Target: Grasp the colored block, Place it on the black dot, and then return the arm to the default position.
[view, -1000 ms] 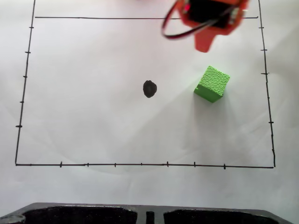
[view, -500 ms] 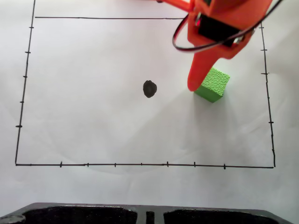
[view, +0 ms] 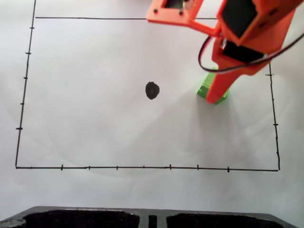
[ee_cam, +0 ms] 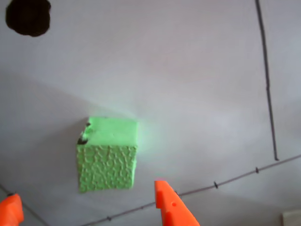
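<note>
The colored block (view: 203, 90) is a green pebbled cube on the white paper, right of the black dot (view: 152, 90) in the fixed view. The orange arm (view: 251, 28) reaches down from the top right and covers most of the block, its pointed finger (view: 217, 92) lying over the cube. In the wrist view the block (ee_cam: 108, 157) rests flat on the paper, just ahead of the gap between the two orange fingertips. The gripper (ee_cam: 87, 202) is open with nothing in it. The black dot (ee_cam: 28, 16) sits at the top left corner of that view.
Thin black border lines with tick marks (view: 142, 167) frame the work area; one runs down the right side in the wrist view (ee_cam: 265, 70). A dark moulded edge (view: 95, 217) lies along the bottom of the fixed view. White paper stretches left of the dot.
The arm has come further down into the fixed view, and its finger has shifted right from beside the block to over it. The block and the dot have not moved.
</note>
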Controlling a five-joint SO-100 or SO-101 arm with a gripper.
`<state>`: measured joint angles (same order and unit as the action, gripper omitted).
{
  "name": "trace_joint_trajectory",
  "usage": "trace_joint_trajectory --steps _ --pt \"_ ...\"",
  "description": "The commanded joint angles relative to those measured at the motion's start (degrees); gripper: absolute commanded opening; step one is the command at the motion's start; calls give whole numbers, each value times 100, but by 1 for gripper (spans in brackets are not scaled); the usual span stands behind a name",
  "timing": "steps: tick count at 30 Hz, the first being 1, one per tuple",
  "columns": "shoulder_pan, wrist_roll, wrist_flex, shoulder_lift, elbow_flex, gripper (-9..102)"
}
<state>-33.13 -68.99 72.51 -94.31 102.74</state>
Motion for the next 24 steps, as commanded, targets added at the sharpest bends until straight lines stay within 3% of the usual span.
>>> trace_joint_trajectory --steps 1,24 --pt "18 97 -53 62 -220 37" --pt "9 396 -176 1037 -439 36"
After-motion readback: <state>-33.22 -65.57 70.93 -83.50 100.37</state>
